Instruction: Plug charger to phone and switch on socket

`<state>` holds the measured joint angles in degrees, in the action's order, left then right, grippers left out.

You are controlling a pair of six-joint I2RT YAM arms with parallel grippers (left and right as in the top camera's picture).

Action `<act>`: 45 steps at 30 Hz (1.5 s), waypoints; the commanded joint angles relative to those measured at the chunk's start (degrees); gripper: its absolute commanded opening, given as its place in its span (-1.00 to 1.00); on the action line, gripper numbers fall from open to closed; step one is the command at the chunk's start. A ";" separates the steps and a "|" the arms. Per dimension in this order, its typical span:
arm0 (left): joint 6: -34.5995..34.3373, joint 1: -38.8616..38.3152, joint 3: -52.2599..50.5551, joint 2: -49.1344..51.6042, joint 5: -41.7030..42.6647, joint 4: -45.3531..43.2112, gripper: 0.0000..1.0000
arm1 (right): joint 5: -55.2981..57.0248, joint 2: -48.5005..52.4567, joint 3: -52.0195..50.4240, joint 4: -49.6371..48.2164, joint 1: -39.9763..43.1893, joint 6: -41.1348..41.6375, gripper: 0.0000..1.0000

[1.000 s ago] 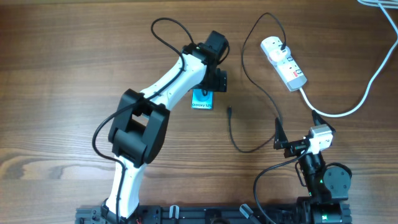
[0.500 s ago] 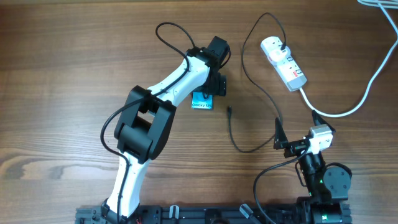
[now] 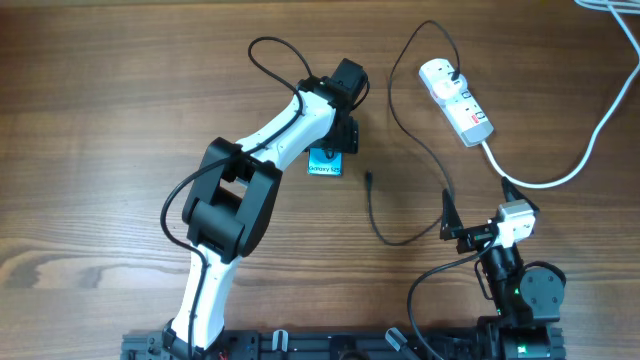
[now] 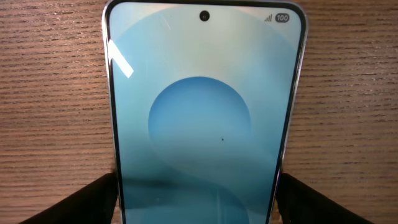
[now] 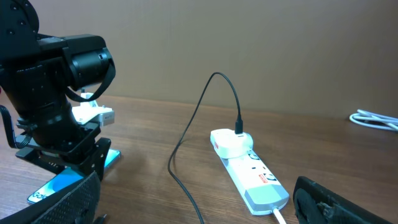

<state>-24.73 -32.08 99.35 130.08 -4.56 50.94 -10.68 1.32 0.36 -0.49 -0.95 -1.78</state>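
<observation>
phone: flat on the desk near its middle, its far end under the left end effector.
left end effector: directly above the phone, with one finger on each side of it.
socket: to the right of the phone and farther back, well apart from it.
charger: plugged into the socket's far end, it runs toward the robot and loops left. Its tip lies just right of the phone, not touching.
white cord: leaves the socket's near end and curves off to the right.
right end effector: toward the near edge, just right of the charger's loop.
</observation>
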 commanded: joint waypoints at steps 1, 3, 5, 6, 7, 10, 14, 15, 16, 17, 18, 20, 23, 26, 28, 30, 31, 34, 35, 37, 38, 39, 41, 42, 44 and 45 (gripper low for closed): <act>-0.17 0.37 -2.03 1.20 -0.87 0.28 0.54 | 0.28 0.02 -0.04 -0.28 -0.11 0.42 0.99; -0.17 0.37 -2.01 1.18 -0.87 0.33 0.51 | 0.28 0.02 -0.04 -0.28 -0.11 0.44 1.00; -0.17 0.37 -2.01 1.18 -0.87 0.31 0.50 | 0.28 0.02 -0.04 -0.28 -0.11 0.44 0.99; -0.20 0.37 -2.01 1.18 -0.87 0.35 0.47 | 0.28 0.02 -0.04 -0.28 -0.11 0.42 0.99; -0.20 0.37 -2.01 1.18 -0.87 0.37 0.47 | 0.28 0.02 -0.04 -0.28 -0.11 0.44 0.99; -0.22 0.37 -1.99 1.16 -0.87 0.52 0.45 | 0.28 0.02 -0.04 -0.28 -0.11 0.44 1.00; -1.29 0.37 -1.95 0.15 -0.87 0.98 0.44 | 0.28 0.02 -0.04 -0.28 -0.11 0.42 1.00; -1.29 0.37 -1.95 -0.26 -0.87 0.98 0.43 | 0.28 0.02 -0.04 -0.28 -0.11 0.42 1.00; -1.29 0.37 -1.95 -0.70 -0.87 0.98 0.43 | 0.28 0.02 -0.04 -0.28 -0.11 0.44 0.99; -1.29 0.37 -1.95 -1.20 -0.90 1.01 0.43 | 0.28 0.02 -0.04 -0.28 -0.11 0.44 0.99; -1.40 0.37 -1.95 -1.81 -0.87 1.01 0.42 | 0.28 0.02 -0.04 -0.28 -0.11 0.42 0.99; -1.95 0.37 -1.95 -3.23 -0.87 1.25 0.42 | 0.28 0.02 -0.04 -0.28 -0.11 0.44 0.99; -2.78 0.44 -1.95 -4.72 -0.85 1.90 0.42 | 0.28 0.02 -0.04 -0.28 -0.11 0.42 0.99; -2.84 0.52 -1.95 -5.79 -0.83 2.73 0.42 | 0.28 0.02 -0.04 -0.28 -0.11 0.44 0.99; -3.41 0.59 -1.95 -6.47 -0.61 3.17 0.41 | 0.28 0.02 -0.04 -0.28 -0.11 0.42 0.99; -4.52 1.03 -1.95 -7.63 2.49 3.34 0.39 | 0.28 0.02 -0.04 -0.28 -0.11 0.42 1.00; -4.52 1.29 -1.95 -7.98 4.26 3.34 0.39 | 0.28 0.02 -0.04 -0.28 -0.11 0.42 1.00; -4.50 2.97 -1.95 -8.39 12.76 3.41 0.39 | 0.28 0.02 -0.04 -0.28 -0.11 0.44 0.99; -4.50 3.78 -1.95 -8.39 16.76 3.45 0.39 | 0.28 0.02 -0.04 -0.28 -0.11 0.44 1.00; -4.50 5.20 -1.95 -8.39 23.37 3.61 0.39 | 0.28 0.02 -0.04 -0.28 -0.11 0.42 0.99; -4.50 6.43 -1.95 -8.39 29.03 3.61 0.40 | 0.28 0.02 -0.04 -0.28 -0.11 0.42 1.00; -4.50 7.10 -1.95 -8.39 32.04 3.61 0.40 | 0.28 0.02 -0.04 -0.28 -0.11 0.44 1.00; -4.50 8.83 -1.95 -8.39 39.65 3.61 0.40 | 0.28 0.02 -0.04 -0.28 -0.11 0.42 1.00; -4.50 9.60 -1.95 -8.39 43.12 3.61 0.40 | 0.28 0.02 -0.04 -0.28 -0.11 0.42 0.99; -4.52 11.19 -1.95 -8.39 50.16 3.61 0.39 | 0.28 0.02 -0.04 -0.28 -0.11 0.42 0.99; -4.52 11.82 -1.95 -8.39 52.76 3.58 0.39 | 0.28 0.02 -0.04 -0.28 -0.11 0.42 0.99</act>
<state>-28.86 -22.37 97.47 124.05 32.14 54.46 -10.68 1.32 0.36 -0.49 -0.95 -1.78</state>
